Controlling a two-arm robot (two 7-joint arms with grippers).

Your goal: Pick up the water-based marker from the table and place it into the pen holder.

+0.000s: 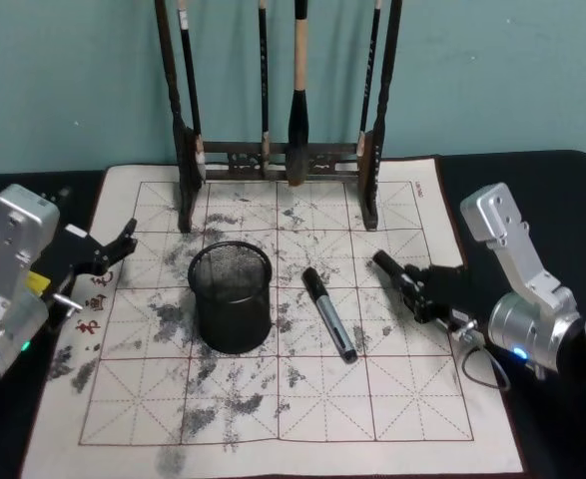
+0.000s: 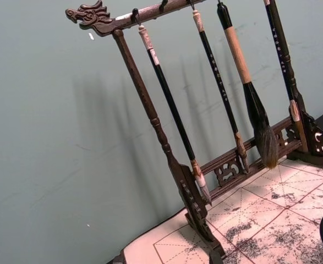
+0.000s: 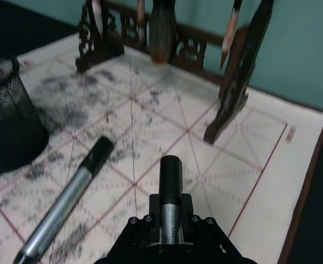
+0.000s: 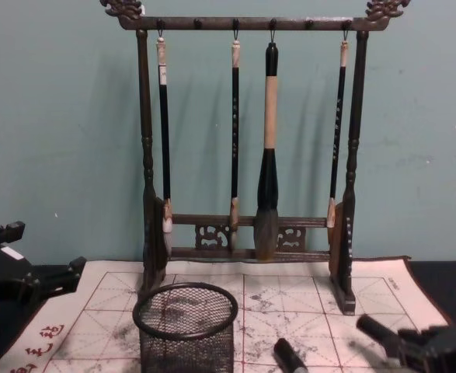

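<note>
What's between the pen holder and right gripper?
Head view: a loose marker lies on the mat between pen holder and right gripper, which grips another marker.

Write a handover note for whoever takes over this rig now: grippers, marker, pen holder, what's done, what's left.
Right gripper: shut on a marker, low by the mat, to the right of the pen holder.
Left gripper: open, idle at the mat's left edge.
Second marker: lying flat on the mat between the holder and the right gripper.
Holder: upright, no marker in it.
Done: one marker gripped.
Left: carry it over the holder and drop it in.
</note>
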